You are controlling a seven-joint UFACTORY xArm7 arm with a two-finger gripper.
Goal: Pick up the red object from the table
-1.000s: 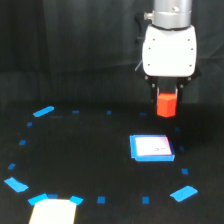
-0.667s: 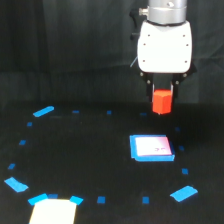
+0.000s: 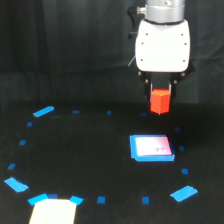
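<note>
Rising since 1 second ago, the gripper [image 3: 160, 95] clamps the red object [image 3: 160, 101] higher above the table [image 3: 90, 150], at 12 o'clock from the white pad [image 3: 151, 148]; pickup looks achieved

1. Wrist section [image 3: 161, 9]: grey metal cylinder at the top of the frame, ringed with lighter and darker bands.
2. Housing [image 3: 163, 46]: white, boxy, with rounded corners; small dark screw dots near its edges.
3. Cable: thin and pale, running along the housing's side on the exterior view's left.
4. Hand [image 3: 160, 96]: black, short, mounted under the housing; its two dark fingers [image 3: 151, 94] are narrow and straight.
</note>
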